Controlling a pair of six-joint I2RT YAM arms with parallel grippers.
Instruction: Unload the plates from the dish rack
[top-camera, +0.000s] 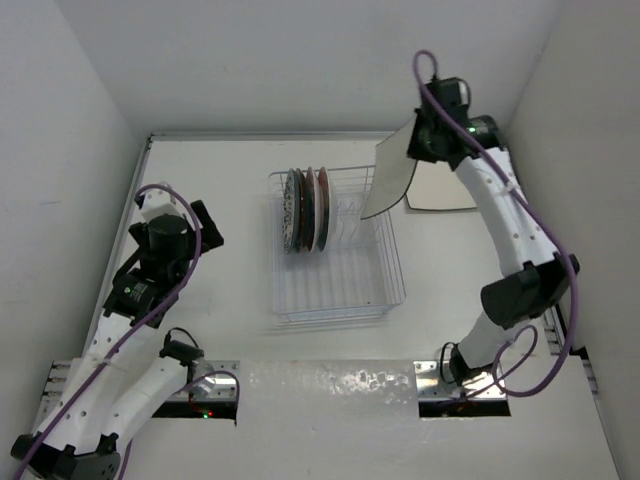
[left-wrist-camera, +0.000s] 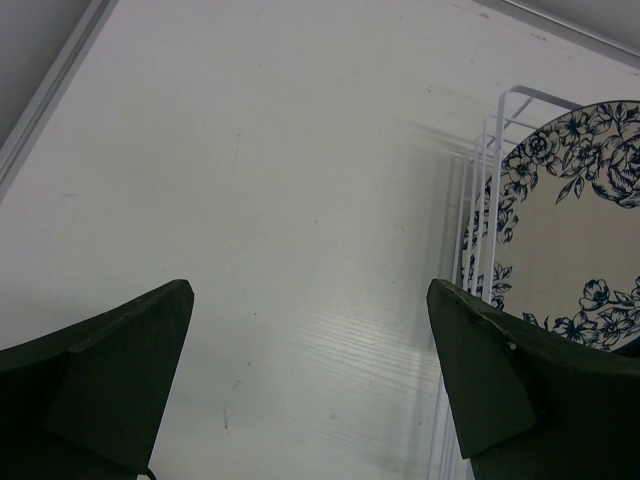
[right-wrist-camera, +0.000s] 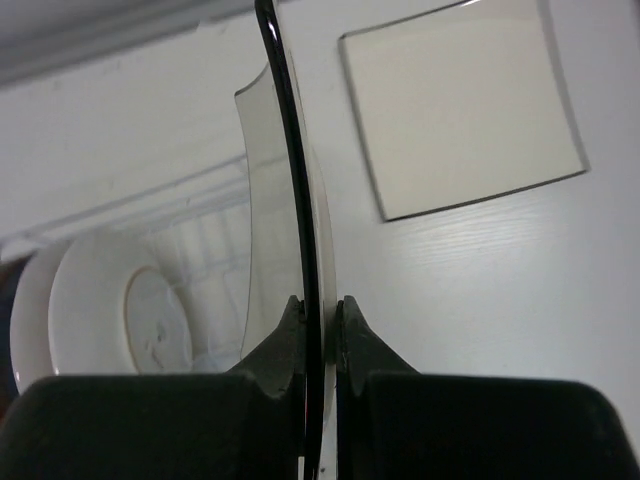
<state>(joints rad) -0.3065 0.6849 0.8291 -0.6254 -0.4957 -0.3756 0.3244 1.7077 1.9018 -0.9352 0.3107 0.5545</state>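
The dish rack (top-camera: 335, 285) stands mid-table with several round plates (top-camera: 305, 210) upright at its far left end. My right gripper (top-camera: 418, 148) is shut on the top edge of a square white plate (top-camera: 388, 182) and holds it tilted in the air over the rack's far right corner. The right wrist view shows this plate edge-on (right-wrist-camera: 298, 180) between the fingers of that gripper (right-wrist-camera: 320, 305). A second square plate (top-camera: 440, 188) lies flat on the table right of the rack. My left gripper (top-camera: 205, 225) is open and empty, left of the rack; it also shows in the left wrist view (left-wrist-camera: 310, 370).
The floral round plate (left-wrist-camera: 570, 250) and the rack's wire end (left-wrist-camera: 488, 190) show at the right of the left wrist view. White walls close in the table at the back and both sides. The flat square plate also shows in the right wrist view (right-wrist-camera: 460, 100).
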